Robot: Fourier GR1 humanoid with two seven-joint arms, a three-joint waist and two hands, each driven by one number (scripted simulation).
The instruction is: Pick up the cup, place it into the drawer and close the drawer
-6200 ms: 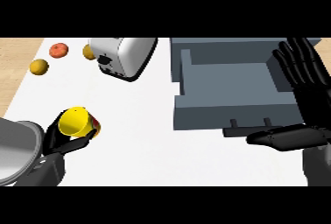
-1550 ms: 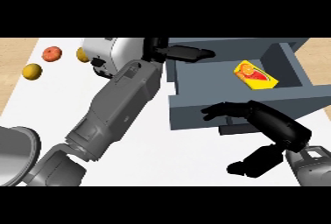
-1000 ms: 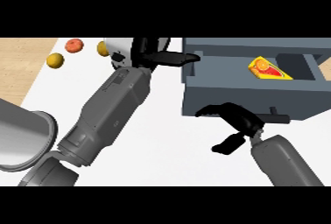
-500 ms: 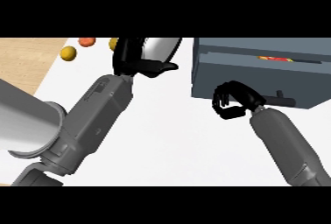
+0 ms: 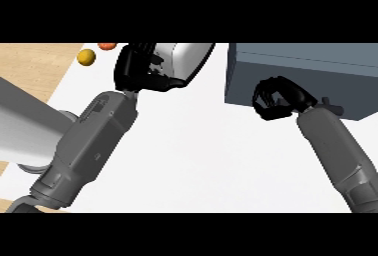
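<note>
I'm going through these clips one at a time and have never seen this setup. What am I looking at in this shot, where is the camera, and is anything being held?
The camera sits at the robot's head, looking steeply down at a white counter. Two grey forearms come up from below, each ending in a black hand. The right hand, fingers curled and holding nothing, is against the front of the grey drawer, which looks shut. The left hand lies over a shiny toaster; its fingers cannot be made out. Beyond are a yellow fruit and a red one. The cup is not visible.

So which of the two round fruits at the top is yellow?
The lower-left fruit, over the wooden strip. The other one, up and right of it, is orange-red.
</note>
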